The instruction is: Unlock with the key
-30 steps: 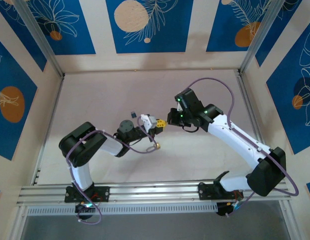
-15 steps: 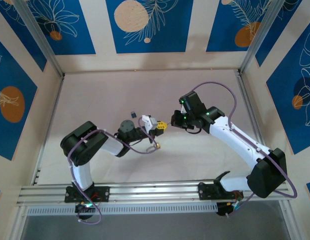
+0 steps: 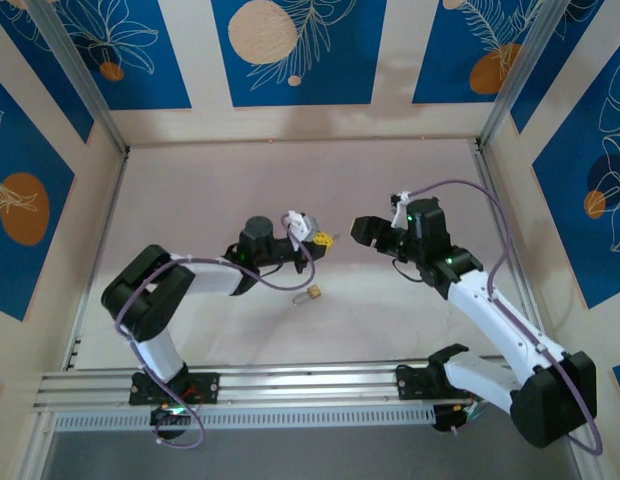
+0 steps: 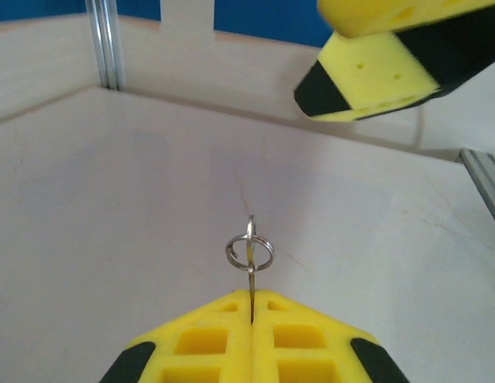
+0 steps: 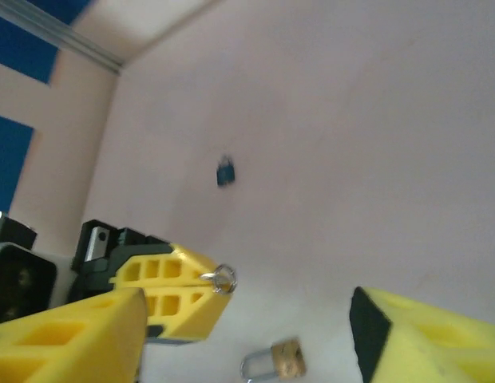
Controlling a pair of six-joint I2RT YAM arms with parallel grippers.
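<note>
On the pale desk [image 3: 190, 200] inside blue-patterned walls, the padlock [image 3: 310, 293] is lying unheld while the left tool [image 3: 317, 238] is pinching the ringed key [image 4: 250, 254] nearby and the right tool [image 3: 362, 228] is hanging wide and empty, so insertion and turning are judged outstanding.

right end effector [image 3: 356, 228] withdrawn, left end effector [image 3: 321, 239] with key [image 4: 250, 254] lifted

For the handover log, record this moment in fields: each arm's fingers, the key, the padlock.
left fingers: shut on the key, its ring poking out past the tips
right fingers: open, holding nothing
padlock: lying on the table, touched by neither arm
key and padlock: apart, key not inserted
</note>
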